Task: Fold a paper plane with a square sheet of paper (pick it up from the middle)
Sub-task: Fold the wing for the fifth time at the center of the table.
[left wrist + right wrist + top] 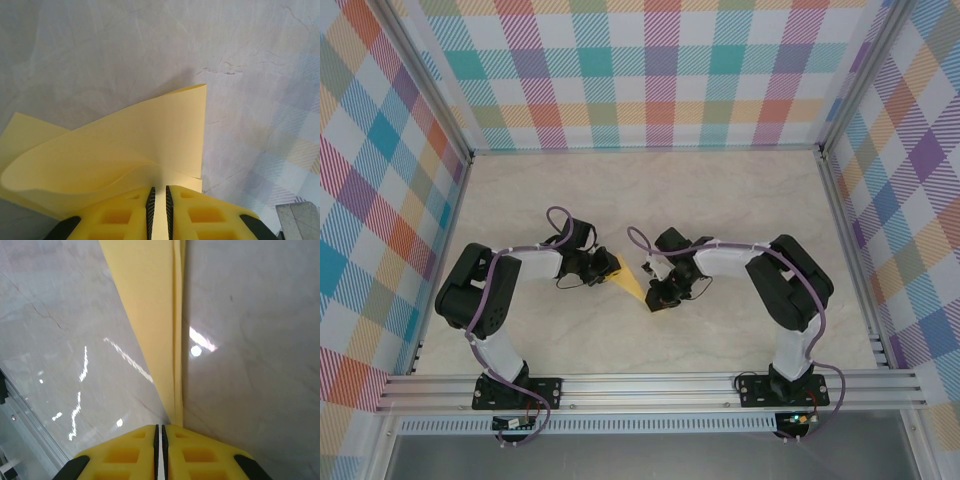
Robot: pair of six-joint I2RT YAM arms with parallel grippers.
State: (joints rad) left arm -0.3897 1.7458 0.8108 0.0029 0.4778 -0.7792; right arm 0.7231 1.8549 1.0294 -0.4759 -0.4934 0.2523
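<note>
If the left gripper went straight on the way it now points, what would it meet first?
The yellow paper that the left gripper itself pinches; what comes beyond that can't be told, as depth is unclear.

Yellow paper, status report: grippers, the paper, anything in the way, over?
Left gripper shut on the half-folded yellow paper's wide, curling end. Right gripper shut on its narrow tip. Paper spans between them. No obstacle seen.

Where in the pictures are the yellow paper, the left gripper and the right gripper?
yellow paper (pixel 632 280): top view, middle of the folded sheet.
left gripper (pixel 159 191): left wrist view, between the fingertips pinching the paper.
right gripper (pixel 160 427): right wrist view, between the fingertips at the paper's narrow end.
</note>
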